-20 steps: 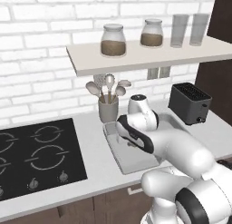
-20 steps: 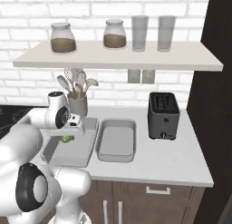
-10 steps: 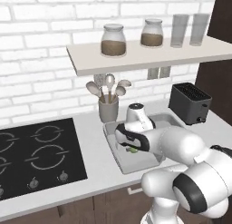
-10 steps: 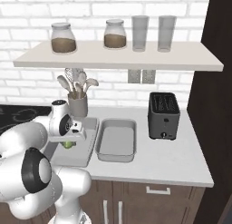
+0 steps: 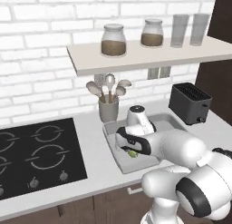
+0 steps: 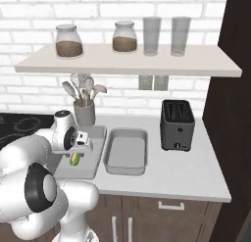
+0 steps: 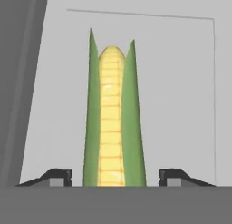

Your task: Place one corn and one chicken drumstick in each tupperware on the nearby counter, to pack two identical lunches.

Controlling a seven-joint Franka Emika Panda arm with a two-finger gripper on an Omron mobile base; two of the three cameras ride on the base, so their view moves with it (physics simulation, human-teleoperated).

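Your hand (image 7: 115, 177) hangs low over the larger, left-hand tray (image 6: 95, 160), and one ear of corn (image 7: 113, 123) lies on that tray's floor, running straight out between the two finger tips (image 7: 54, 177). The tips stand spread with a clear gap on each side of the ear, so nothing is pinched; in the right base view the corn (image 6: 74, 159) rests just under the hand (image 6: 78, 147).

You look to be at the drop-off of the first ear. The next move calls for a straight lift out of the tray, so the fingers do not drag the ear along, then a trip to fetch a drumstick or the second ear. The smaller tray (image 6: 125, 153) just beside it on the bench (image 6: 186, 172) holds nothing yet.

Mind the utensil pot (image 6: 84, 112) close behind the hand, and the shelf (image 6: 127, 60) of jars and glasses overhead when you rise. The toaster (image 6: 176, 124) stands well apart on the right, and the stove (image 5: 36, 150) lies to the left.
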